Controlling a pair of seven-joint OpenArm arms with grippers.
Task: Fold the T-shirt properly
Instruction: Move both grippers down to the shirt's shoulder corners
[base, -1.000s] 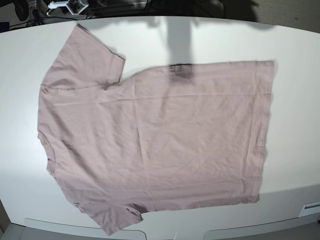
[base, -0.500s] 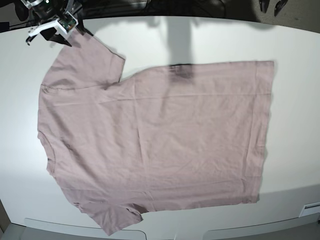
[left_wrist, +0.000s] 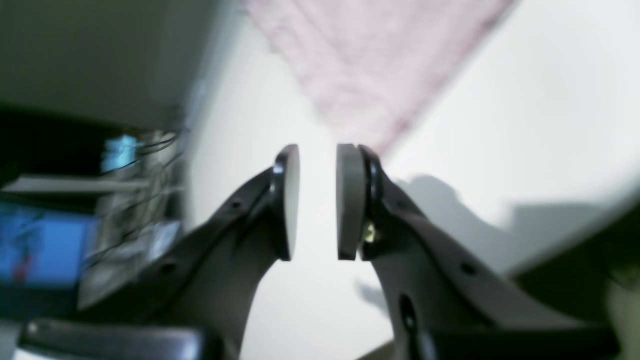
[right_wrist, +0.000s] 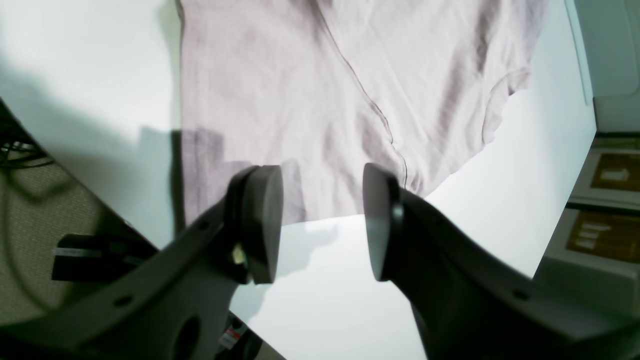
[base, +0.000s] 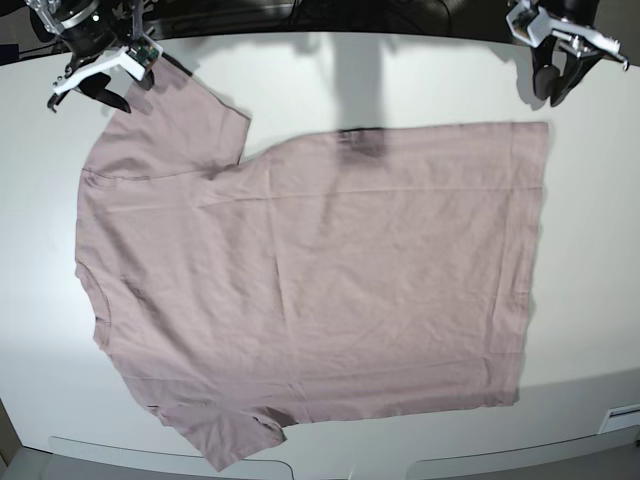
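Both arms have come into the base view since a second ago, when only the tip of the right one showed: the right end effector now hangs at the far sleeve tip and the left end effector just beyond the far hem corner, while the T-shirt lies exactly as it did.

It is spread flat across the middle of the white surface, long axis running side to side in the base view, neck and sleeves toward that view's left, hem toward its right.

The biggest risk, as I judge it, is uneven lifting: the two arms sit at unlike points, sleeve tip and hem corner, so raising them together could drag the body askew and crease the fold. A smaller risk lies with the left end effector: its jaws stand narrow and empty, short of the cloth corner, and could close on nothing. The right end effector is wide, empty, over the sleeve edge.
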